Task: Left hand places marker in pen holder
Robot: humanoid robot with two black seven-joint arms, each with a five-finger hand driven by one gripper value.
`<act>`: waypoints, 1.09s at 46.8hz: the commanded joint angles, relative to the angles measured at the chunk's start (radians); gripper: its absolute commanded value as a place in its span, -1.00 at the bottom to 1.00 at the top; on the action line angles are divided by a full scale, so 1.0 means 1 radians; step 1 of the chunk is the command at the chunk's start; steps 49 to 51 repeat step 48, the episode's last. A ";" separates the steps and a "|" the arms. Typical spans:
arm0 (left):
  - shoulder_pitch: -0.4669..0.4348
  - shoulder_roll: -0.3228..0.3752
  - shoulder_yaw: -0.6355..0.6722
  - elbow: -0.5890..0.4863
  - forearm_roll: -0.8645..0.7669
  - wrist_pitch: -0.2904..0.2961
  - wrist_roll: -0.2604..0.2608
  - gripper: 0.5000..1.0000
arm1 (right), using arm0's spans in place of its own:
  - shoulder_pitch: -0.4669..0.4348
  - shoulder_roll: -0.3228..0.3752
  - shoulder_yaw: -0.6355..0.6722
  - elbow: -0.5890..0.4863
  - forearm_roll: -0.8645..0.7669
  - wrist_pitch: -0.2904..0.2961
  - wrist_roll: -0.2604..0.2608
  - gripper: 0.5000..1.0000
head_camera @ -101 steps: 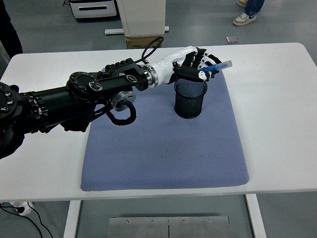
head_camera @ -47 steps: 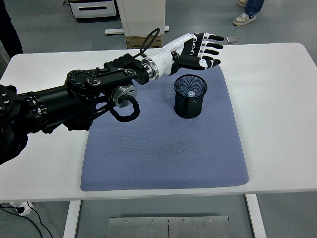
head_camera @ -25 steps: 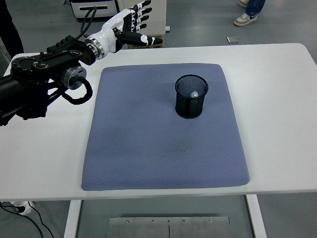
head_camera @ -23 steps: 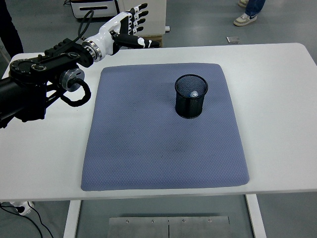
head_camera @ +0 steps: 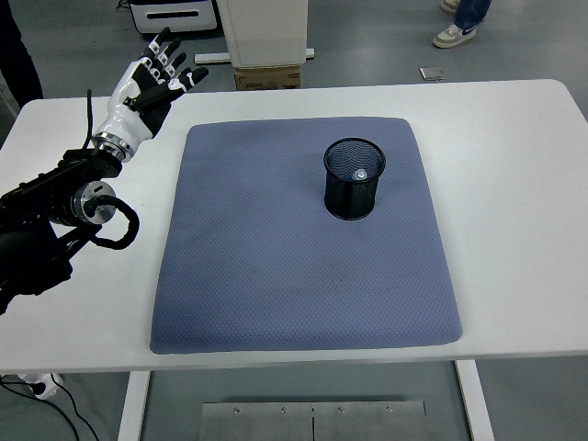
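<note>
Here, one black mesh pen holder (head_camera: 354,178) stood upright on one blue-grey mat (head_camera: 303,276) covering the white surface (head_camera: 514,202). One marker (head_camera: 360,173) sat inside it, only its tip showing. The left hand (head_camera: 147,87) was raised over the surface's far left corner, fingers (head_camera: 171,62) spread and holding nothing.
</note>
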 commanded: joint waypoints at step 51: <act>0.200 0.100 -0.153 0.000 -0.056 -0.076 0.004 1.00 | 0.009 0.000 -0.001 0.005 -0.009 0.005 -0.006 1.00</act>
